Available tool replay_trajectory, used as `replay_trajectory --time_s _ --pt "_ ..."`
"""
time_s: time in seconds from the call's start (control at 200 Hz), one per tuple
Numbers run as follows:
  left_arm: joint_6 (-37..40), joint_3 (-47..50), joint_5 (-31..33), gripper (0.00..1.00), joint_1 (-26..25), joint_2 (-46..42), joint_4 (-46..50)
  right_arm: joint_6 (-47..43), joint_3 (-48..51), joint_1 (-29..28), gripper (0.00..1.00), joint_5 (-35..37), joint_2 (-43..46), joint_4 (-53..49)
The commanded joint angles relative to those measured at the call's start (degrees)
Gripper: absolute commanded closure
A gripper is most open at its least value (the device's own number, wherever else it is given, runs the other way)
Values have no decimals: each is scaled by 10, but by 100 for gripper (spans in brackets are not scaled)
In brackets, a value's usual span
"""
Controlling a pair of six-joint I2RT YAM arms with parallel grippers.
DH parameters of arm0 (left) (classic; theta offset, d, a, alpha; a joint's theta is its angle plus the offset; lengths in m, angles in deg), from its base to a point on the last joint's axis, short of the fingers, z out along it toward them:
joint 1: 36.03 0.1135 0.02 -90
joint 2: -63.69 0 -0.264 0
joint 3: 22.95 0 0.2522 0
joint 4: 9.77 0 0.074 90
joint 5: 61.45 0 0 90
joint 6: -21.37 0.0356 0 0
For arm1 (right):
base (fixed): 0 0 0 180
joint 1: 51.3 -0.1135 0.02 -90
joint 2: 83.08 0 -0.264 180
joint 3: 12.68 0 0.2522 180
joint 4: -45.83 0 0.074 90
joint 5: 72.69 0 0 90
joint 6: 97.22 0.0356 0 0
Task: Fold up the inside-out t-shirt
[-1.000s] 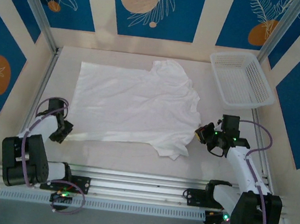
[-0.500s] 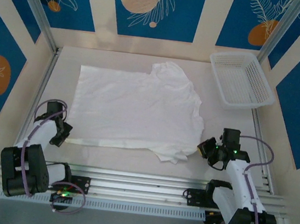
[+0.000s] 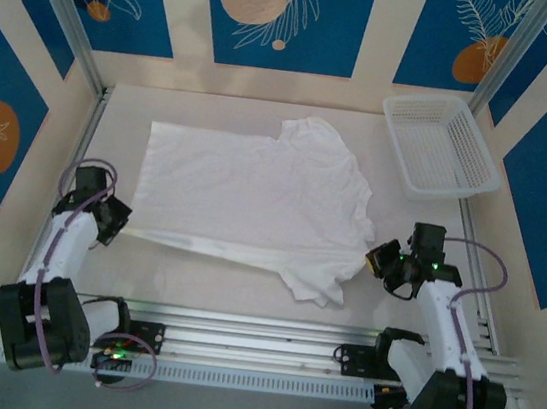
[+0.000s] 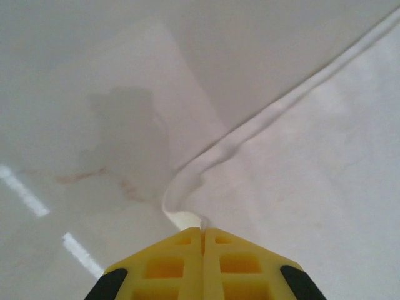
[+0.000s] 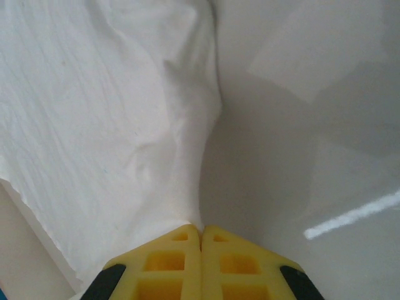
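The inside-out t-shirt (image 3: 254, 197) lies spread over the middle of the tabletop (image 3: 203, 281). It is plain white. Its left part is flat and square-edged, and its near edge is drawn into a taut line between the two arms. Toward the right it bunches, with a rumpled sleeve sagging toward the near edge.

The left gripper (image 3: 115, 231), by the tabletop's left edge, has its yellow jaws pressed together on the shirt's near-left corner. In the left wrist view a rolled hem runs away from them. The right gripper (image 3: 377, 261), toward the right edge, is likewise closed. Cloth seems to be nipped between its tips, though the exact hold is hidden.

The tabletop is pale and glossy. A white mesh basket (image 3: 440, 146) sits in its far-right corner, apart from the shirt. Blue panels with orange discs and white leaf outlines wall the space.
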Motion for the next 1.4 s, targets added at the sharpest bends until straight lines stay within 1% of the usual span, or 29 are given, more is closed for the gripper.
replay_trajectory --time_s 0.0,0.155,0.385,0.505,0.675,0.825,0.845,0.865,0.945,1.015,1.07,1.11,1.27,1.395 --pt "13 -44 -33 100 -1 46 -12 -8 -52 7 100 -15 -55 51" --pt "11 -69 -28 100 -4 84 -32 -28 -106 18 100 -9 -119 62" --pt "18 -106 -52 100 -14 148 -58 -19 -135 24 100 -33 -203 113" --pt "24 -118 -53 100 -21 180 -69 -21 -147 24 100 -33 -239 132" --pt "20 -122 -37 100 -24 221 -82 -34 -156 25 100 -18 -287 149" --pt "2 -114 -20 100 -25 255 -104 -55 -166 23 100 -38 -349 177" --pt "-1 -112 -18 100 -25 259 -108 -57 -169 22 99 -40 -360 178" --pt "-3 -111 -18 100 -26 265 -111 -58 -172 22 95 -43 -370 180" --pt "-8 -108 -21 94 -30 278 -126 -59 -183 21 79 -51 -399 181" --pt "-11 -107 -18 82 -31 279 -130 -59 -193 22 65 -55 -414 172" --pt "-12 -107 -10 71 -32 273 -127 -58 -199 22 57 -54 -410 167" --pt "-10 -108 -1 66 -32 265 -123 -54 -198 23 53 -51 -399 170" --pt "-1 -111 49 54 -31 230 -97 -52 -207 28 46 -30 -364 164" --pt "3 -110 52 47 -32 213 -98 -51 -212 34 40 -46 -359 173"
